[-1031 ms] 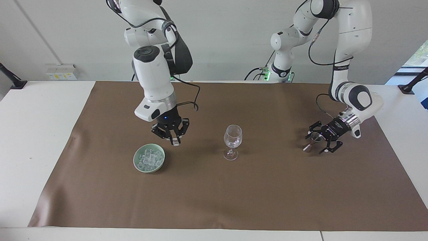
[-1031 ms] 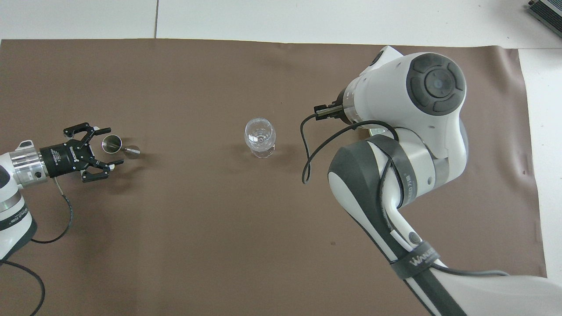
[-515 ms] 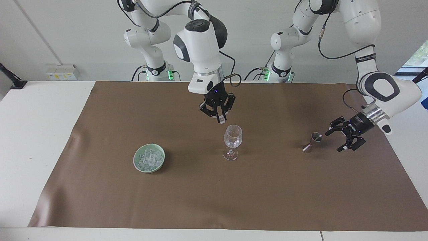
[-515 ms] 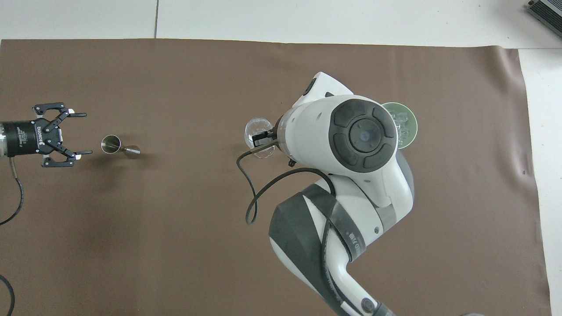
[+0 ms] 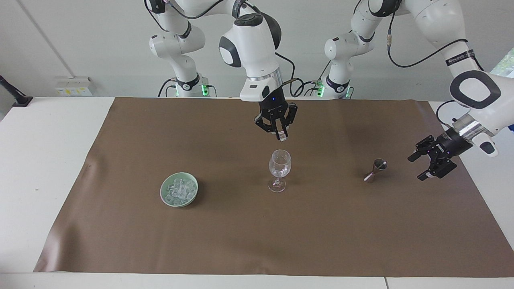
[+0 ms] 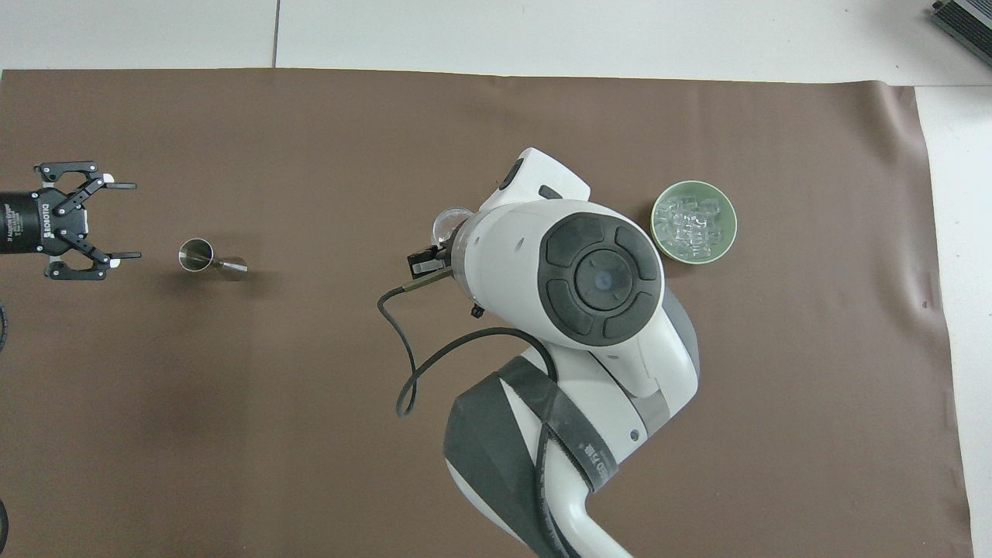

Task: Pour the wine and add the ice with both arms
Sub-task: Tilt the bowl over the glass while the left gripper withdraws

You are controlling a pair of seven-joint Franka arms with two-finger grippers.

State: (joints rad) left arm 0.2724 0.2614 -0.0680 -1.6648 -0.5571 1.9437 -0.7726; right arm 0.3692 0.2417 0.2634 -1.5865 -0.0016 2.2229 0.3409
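A: Where is the ice?

B: Most of it sits heaped in a small green bowl (image 5: 179, 189) on the brown mat (image 5: 257, 241), toward the right arm's end of the table and about midway between the mat's edge by the robots and its edge away from them. One clear cube (image 5: 283, 137) is up in the air, pinched at the tips of the right gripper (image 5: 281, 134).

A: So that gripper is closed?

B: Yes, its fingertips are drawn together on the cube, with the outer links splayed to the sides. It hangs above the wine glass (image 5: 279, 170), clear of the rim.

A: And the glass itself?

B: Upright near the middle of the mat, well apart from the bowl. Seen from overhead, the right arm's wrist covers most of it, and only a sliver of the rim (image 6: 448, 224) peeks out. I cannot tell how much is in the cup.

A: What about the other arm?

B: The left gripper (image 5: 429, 159) is rising over the mat near the edge at the left arm's end. Its jaws stand wide apart and hold nothing; the overhead view shows the two fingers (image 6: 116, 186) spread clearly.

A: Anything beside it?

B: A small metal jigger (image 5: 374, 170) stands on the mat below and to one side of the gripper, not touching it, between the gripper and the wine glass.
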